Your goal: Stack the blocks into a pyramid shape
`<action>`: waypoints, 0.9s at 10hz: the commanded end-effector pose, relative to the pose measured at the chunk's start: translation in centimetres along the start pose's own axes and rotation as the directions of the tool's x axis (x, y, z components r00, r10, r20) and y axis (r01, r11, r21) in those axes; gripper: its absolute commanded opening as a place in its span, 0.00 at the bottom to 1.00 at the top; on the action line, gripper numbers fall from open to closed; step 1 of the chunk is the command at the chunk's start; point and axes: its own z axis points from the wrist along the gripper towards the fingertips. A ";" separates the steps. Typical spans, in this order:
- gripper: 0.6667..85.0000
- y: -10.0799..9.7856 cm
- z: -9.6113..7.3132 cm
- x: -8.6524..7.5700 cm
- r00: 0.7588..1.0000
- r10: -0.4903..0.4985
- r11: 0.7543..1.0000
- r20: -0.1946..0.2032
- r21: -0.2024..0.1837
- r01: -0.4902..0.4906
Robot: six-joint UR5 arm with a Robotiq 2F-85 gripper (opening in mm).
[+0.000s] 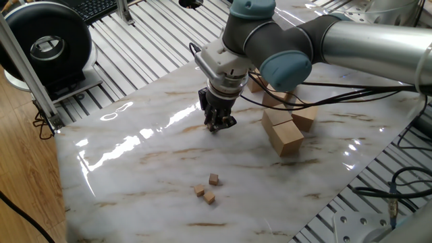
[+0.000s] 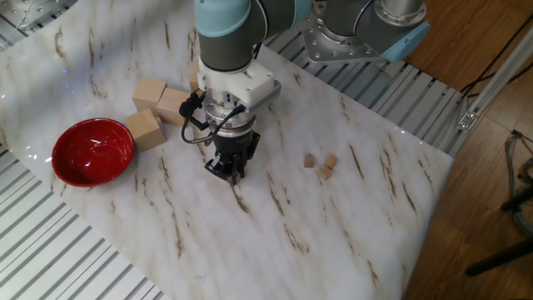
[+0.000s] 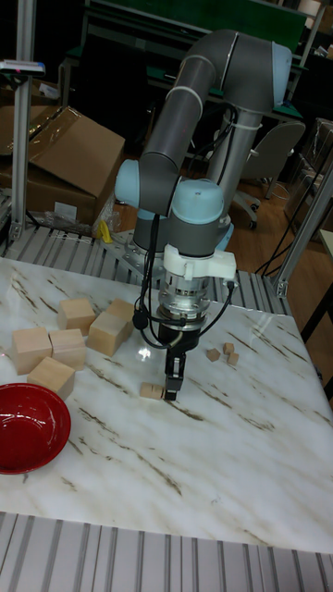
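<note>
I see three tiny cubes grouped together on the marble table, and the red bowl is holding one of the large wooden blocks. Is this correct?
Not quite. The red bowl holds nothing; the other fixed view shows its inside bare. The large wooden blocks sit beside it on the marble table. The three tiny cubes are indeed grouped together.

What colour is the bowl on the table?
Red; the bowl shows best in the other fixed view.

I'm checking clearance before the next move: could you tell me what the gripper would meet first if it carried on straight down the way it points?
Most likely the marble tabletop. The gripper points straight down, close above it. A tiny cube lies just beside the fingertips; whether it's clear of them is hard to tell.
</note>
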 end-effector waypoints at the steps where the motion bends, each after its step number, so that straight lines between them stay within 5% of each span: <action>1: 0.26 -0.3 -0.1 -0.1 1.000 0.008 1.000 0.018 0.003 -0.009; 9: 0.26 -0.4 -0.2 0.1 1.000 0.004 1.000 0.019 -0.001 -0.004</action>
